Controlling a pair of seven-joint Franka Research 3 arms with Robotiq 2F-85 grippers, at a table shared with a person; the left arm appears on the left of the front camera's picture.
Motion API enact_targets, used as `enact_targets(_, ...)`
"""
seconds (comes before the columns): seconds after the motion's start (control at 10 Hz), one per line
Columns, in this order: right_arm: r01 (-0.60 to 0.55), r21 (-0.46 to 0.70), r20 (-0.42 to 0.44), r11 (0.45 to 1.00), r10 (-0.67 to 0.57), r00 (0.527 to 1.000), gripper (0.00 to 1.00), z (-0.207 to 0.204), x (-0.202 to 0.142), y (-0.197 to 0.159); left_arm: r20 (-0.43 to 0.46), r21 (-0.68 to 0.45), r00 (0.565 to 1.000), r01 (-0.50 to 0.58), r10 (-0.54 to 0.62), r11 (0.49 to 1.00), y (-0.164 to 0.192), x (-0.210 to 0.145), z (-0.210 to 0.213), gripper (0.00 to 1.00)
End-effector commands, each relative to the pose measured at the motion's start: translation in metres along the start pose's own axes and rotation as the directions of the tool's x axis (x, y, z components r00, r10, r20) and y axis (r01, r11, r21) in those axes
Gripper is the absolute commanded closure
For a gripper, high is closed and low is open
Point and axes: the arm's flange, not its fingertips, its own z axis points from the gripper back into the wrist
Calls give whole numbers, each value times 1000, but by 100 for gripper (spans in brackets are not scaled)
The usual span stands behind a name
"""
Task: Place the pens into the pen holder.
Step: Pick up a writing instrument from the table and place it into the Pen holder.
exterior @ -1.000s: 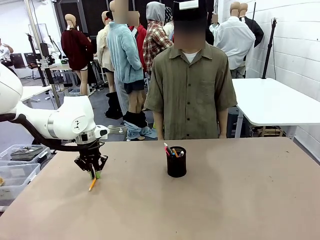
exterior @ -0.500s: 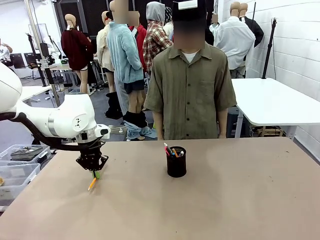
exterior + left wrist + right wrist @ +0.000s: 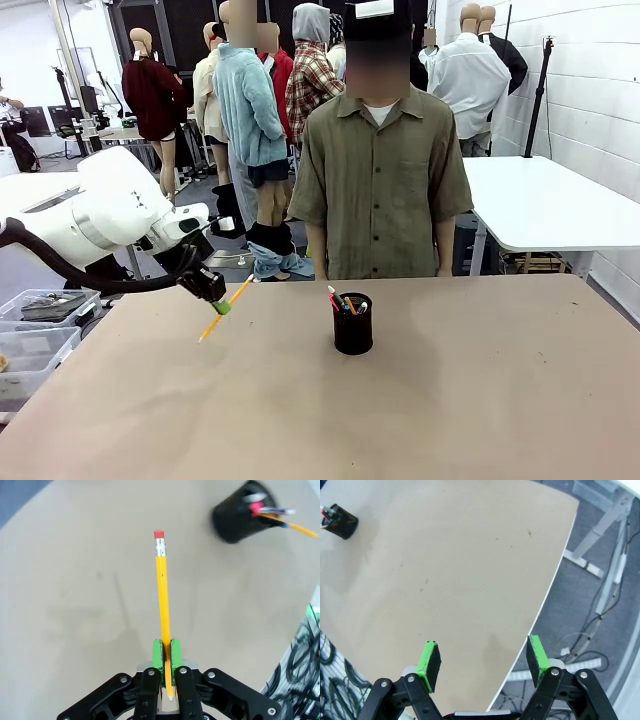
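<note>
Left pincer [image 3: 217, 306]: clamped on pencil [image 3: 226, 307], tilted, above counter [image 3: 420, 400].
Pen holder [image 3: 353, 324]: to pincer's right.
Right pincer [image 3: 482, 663]: apart.

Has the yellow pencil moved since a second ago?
Yes. The left gripper has lifted the yellow pencil off the table, up and somewhat nearer the pen holder, which stays put.

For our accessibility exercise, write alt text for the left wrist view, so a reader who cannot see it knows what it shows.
The left end effector grips a yellow pencil between its green pads, the red eraser end pointing away above a tan table. At upper right stands a black pen holder with pens sticking out of it.
</note>
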Motion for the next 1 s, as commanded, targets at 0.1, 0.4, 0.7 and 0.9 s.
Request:
enact_targets(0.1,7,-3,-11,1000,-7,1000,15,0,2,0,0,0,1000,0,0,1000,0,0,0,100)
enact_targets(0.4,7,-3,-11,1000,-7,1000,15,0,2,0,118,-134,981,170,-154,976,-12,8,4,100)
enact_targets(0.7,7,-3,-11,1000,-7,1000,15,0,2,0,321,-276,894,405,-314,872,-21,32,7,100)
enact_targets(0.9,7,-3,-11,1000,-7,1000,15,0,2,0,487,-284,776,574,-400,768,-35,52,8,100)
